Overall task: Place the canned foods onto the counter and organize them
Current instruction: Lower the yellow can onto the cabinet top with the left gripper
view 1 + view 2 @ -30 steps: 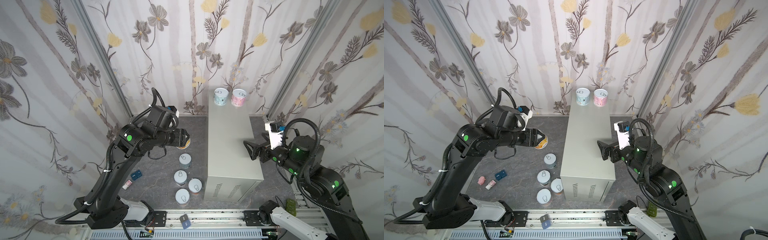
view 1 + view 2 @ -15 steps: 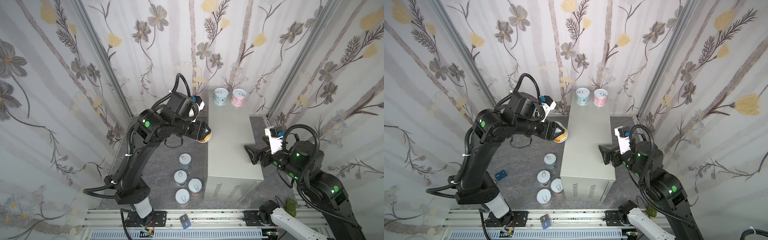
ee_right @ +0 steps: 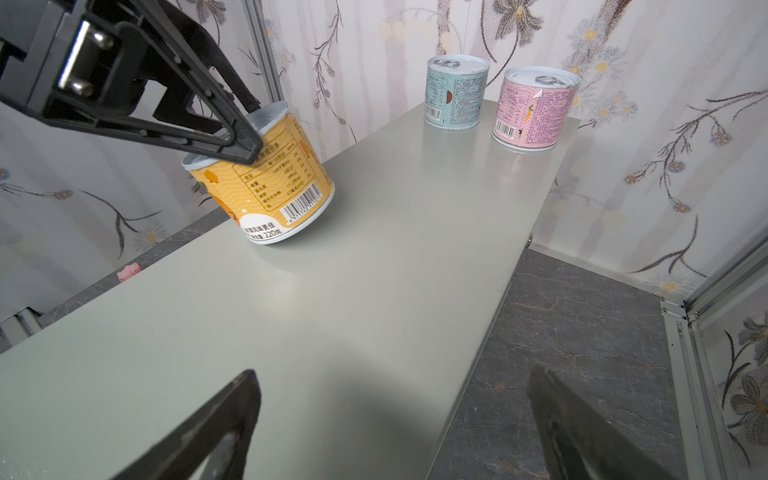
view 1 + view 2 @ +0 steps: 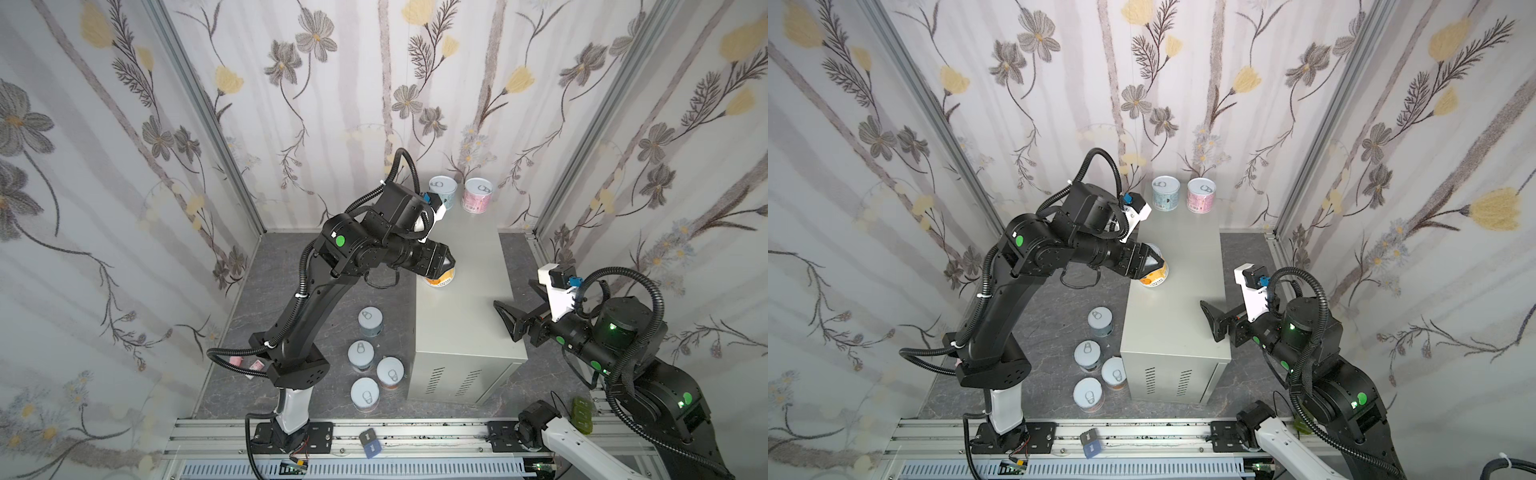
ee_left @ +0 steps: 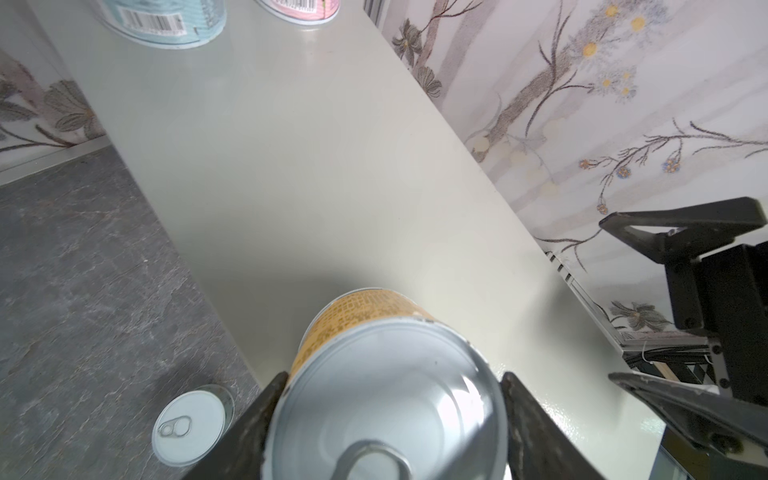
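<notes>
My left gripper point(image 4: 446, 266) point(image 4: 1152, 262) point(image 5: 392, 378) is shut on the orange can point(image 4: 440, 281) point(image 3: 270, 187) by its lid rim. It holds the can tilted over the left edge of the counter point(image 4: 461, 324) point(image 3: 374, 270). The can's lower rim sits at the counter top. A light blue can point(image 4: 442, 191) point(image 3: 455, 93) and a pink can point(image 4: 478, 195) point(image 3: 536, 108) stand upright at the counter's far end. Several cans point(image 4: 370, 322) point(image 4: 1087, 355) stand on the floor left of the counter. My right gripper point(image 4: 508, 322) point(image 3: 395, 374) is open and empty over the counter's right edge.
The dark marbled floor point(image 4: 291, 299) surrounds the counter between flowered walls. Small pink pieces point(image 4: 253, 365) lie by the left arm's base. An aluminium rail point(image 4: 415, 432) runs along the front with a blue piece point(image 4: 370, 442) on it. A green object point(image 4: 579, 411) sits near the right arm's base.
The left arm has lifted the orange can from above the floor and swung it right to the counter's left edge. The right gripper has stayed open and shifted only slightly.
</notes>
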Action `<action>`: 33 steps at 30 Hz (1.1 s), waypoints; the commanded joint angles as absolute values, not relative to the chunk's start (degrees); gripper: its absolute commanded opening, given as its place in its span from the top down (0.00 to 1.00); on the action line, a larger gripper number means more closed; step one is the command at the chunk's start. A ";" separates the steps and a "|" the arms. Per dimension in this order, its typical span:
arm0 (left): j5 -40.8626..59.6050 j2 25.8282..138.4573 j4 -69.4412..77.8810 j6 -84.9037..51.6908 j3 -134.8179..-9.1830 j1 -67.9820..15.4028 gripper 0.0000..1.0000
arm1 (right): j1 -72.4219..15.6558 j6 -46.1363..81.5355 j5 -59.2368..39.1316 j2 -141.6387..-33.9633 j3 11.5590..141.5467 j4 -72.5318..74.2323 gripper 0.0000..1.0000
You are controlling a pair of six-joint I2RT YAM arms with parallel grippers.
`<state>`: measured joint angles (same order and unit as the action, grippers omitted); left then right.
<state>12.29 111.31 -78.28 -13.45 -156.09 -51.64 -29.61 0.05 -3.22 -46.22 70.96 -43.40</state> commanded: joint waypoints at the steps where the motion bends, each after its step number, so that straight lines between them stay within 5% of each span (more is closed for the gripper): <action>1: 14.15 112.81 -77.53 -13.27 -156.73 -52.18 0.59 | -29.65 -0.92 -5.59 -45.97 70.41 -40.94 0.00; 7: 14.82 114.49 -74.53 -13.44 -156.71 -53.31 0.48 | -29.70 -0.62 -5.83 -45.99 69.53 -40.50 0.00; 21: 13.17 113.93 -69.55 -12.35 -156.56 -53.79 0.01 | -29.66 1.91 -8.59 -44.06 68.62 -39.18 0.00; 28: 11.39 109.06 -68.36 -11.60 -155.64 -52.81 0.00 | -29.66 3.44 -10.46 -44.01 66.12 -34.44 0.00; 33: 11.37 99.36 -63.74 -10.98 -143.62 -50.61 0.00 | -29.82 4.26 -11.87 -46.58 66.76 -32.03 0.00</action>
<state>12.01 103.33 -68.01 -11.75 -148.44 -51.53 -29.63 3.46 -10.17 -45.21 66.32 -36.75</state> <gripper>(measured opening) 0.997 0.996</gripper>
